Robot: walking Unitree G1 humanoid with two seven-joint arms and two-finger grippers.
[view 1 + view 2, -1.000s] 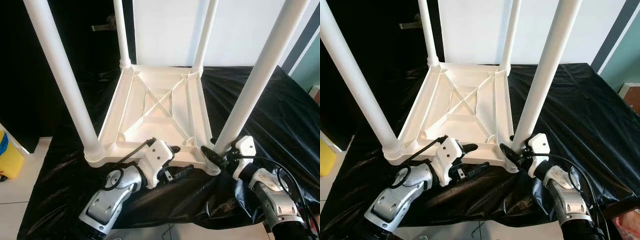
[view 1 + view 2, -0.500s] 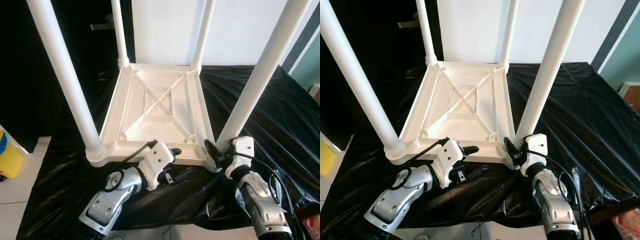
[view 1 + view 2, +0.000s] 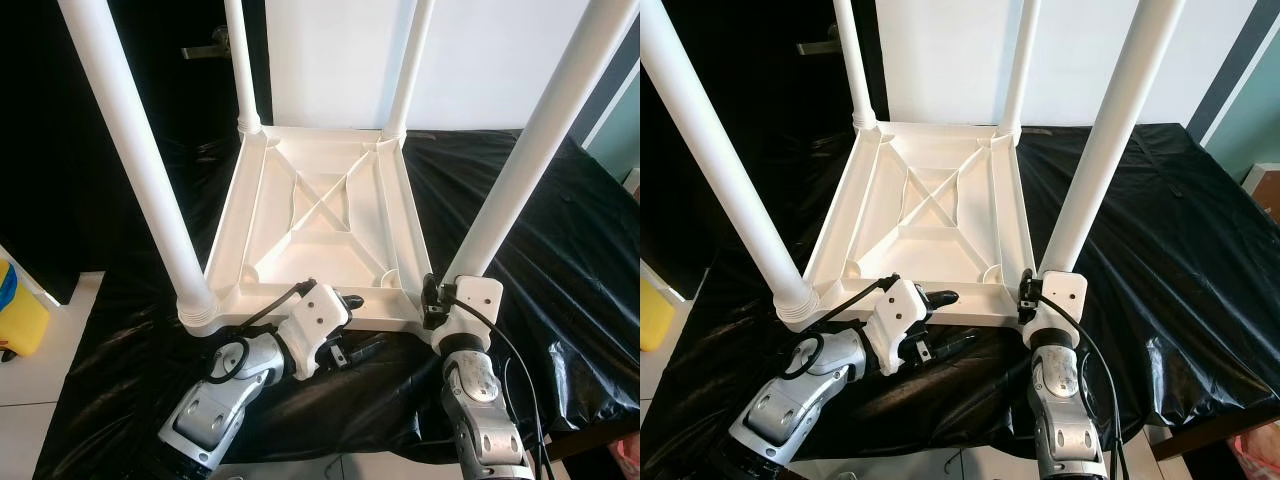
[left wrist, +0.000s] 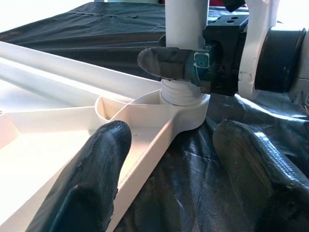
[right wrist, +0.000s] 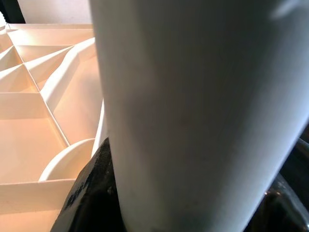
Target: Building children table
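Right gripper (image 4: 193,65) clamps near-right leg (image 3: 520,170) above its socket, left gripper (image 4: 169,159) fingers wide astride tabletop (image 3: 320,210) rim; skewed twisting risks cross-threading.

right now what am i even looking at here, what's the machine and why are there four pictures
It is a humanoid robot with two silver arms, each ending in an end effector of two black fingers. Two pictures come from the cameras in its head, looking down; the other two come from cameras on its wrists.

A white plastic children's table lies upside down on a black plastic sheet, its four legs pointing up.

The right end effector is shut on the near right leg, low down by its threaded socket; its wrist view shows that leg very close. The left end effector is open at the table's near edge, one finger inside the rim and one outside, holding nothing. Its wrist view looks along the rim towards the other one.
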